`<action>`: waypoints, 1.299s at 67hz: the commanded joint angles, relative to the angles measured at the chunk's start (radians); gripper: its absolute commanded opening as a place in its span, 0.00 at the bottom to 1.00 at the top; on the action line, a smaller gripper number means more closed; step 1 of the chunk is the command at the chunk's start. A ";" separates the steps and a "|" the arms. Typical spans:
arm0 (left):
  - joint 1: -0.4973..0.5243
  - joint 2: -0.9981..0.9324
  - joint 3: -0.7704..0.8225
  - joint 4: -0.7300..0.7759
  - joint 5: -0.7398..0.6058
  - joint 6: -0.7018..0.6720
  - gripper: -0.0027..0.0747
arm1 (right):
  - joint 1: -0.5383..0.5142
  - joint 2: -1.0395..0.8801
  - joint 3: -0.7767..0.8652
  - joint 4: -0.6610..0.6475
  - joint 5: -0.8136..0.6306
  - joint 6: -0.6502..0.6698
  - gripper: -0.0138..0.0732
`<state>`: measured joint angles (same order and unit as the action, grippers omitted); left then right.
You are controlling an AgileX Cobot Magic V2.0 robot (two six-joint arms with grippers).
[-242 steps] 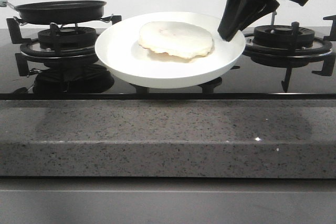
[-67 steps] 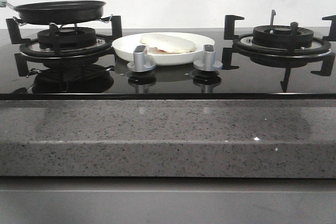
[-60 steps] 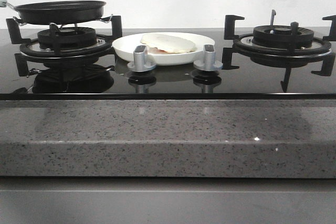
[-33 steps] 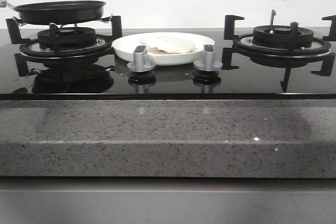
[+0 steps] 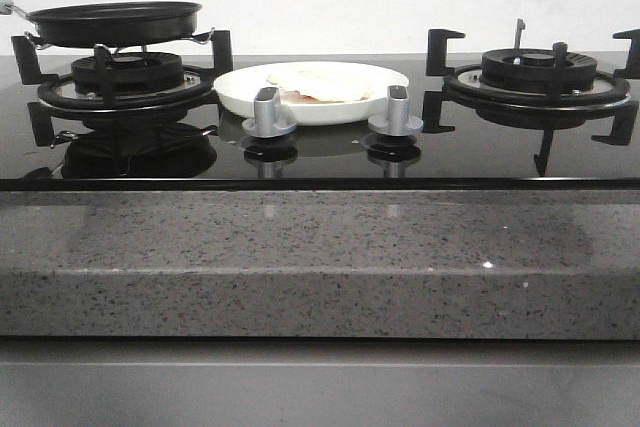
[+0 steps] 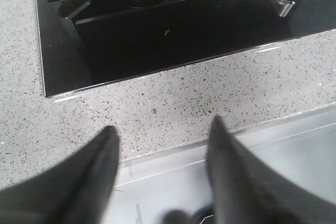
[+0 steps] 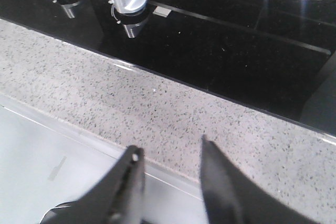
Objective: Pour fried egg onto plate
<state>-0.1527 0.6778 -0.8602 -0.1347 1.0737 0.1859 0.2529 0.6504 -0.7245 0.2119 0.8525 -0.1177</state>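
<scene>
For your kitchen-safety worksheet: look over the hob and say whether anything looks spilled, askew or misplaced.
Nothing stands out. The fried egg lies flat on the plate between the burners, the frying pan sits level on its burner, and no spill shows.

No readable text, label, brand, number or sign is showing in any view: nothing on the glossy black glass hob, its silver control knobs, or the speckled grey stone table.

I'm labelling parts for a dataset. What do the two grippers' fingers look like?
Both the left gripper and the right gripper have two plain matte black fingers that taper to narrow tips. No markings or cables show. The arms themselves are out of view.
</scene>
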 commanded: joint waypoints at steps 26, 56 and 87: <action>-0.009 -0.001 -0.025 -0.017 -0.057 -0.012 0.01 | -0.001 -0.011 -0.024 -0.007 -0.033 -0.003 0.08; -0.009 -0.001 -0.025 -0.019 -0.059 -0.012 0.01 | -0.001 -0.011 -0.024 -0.006 -0.031 -0.003 0.08; 0.136 -0.402 0.350 0.020 -0.548 -0.012 0.01 | -0.001 -0.011 -0.024 -0.006 -0.030 -0.003 0.08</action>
<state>-0.0437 0.3469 -0.5713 -0.1096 0.7045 0.1859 0.2529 0.6400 -0.7221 0.2051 0.8757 -0.1177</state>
